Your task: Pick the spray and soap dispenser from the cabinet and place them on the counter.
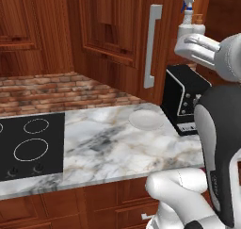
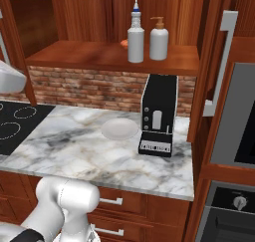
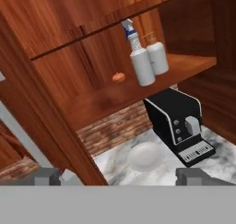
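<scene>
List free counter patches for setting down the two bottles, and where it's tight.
Widest bare marble on the counter: between the cooktop and the white plate, extending to the front edge. A narrower strip runs along the front edge, before the plate and the black coffee machine. Tight: the coffee machine's corner against the cabinet side. The spray and soap dispenser stand close together on the shelf.
</scene>
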You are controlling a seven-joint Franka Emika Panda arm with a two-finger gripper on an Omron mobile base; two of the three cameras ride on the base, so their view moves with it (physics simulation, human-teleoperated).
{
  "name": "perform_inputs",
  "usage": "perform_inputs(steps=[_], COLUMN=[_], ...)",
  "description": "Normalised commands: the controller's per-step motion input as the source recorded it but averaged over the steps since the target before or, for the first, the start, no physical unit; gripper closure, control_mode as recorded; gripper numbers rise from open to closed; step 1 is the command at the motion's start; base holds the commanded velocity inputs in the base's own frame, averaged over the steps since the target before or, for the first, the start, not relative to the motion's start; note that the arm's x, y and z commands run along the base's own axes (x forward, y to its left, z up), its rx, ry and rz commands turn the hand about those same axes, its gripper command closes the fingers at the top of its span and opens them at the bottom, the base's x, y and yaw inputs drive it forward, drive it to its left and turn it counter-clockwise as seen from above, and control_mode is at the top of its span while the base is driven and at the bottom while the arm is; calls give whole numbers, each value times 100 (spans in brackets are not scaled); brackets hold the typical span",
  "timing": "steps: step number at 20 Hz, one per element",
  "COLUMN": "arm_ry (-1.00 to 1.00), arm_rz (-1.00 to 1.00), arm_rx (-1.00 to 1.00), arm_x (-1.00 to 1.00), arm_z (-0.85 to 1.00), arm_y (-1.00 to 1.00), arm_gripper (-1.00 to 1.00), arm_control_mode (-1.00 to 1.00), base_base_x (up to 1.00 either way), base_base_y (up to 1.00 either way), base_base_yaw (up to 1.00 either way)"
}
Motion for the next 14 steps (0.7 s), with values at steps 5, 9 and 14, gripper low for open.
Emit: perform_inputs(steps=[5, 9, 14], arm_ry=[0, 0, 0], arm_rz=[4, 5, 5], arm_rx=[19, 20, 20], arm_x=[0, 0, 0], arm_z=[0, 0, -6], arm_y=[-10, -10, -13], arm_gripper=[-100, -100, -100], arm_control_mode=[-100, -100, -100], base_base_x=[0, 0, 0], base_base_y=[0, 0, 0], base_base_yaw=[0, 0, 0])
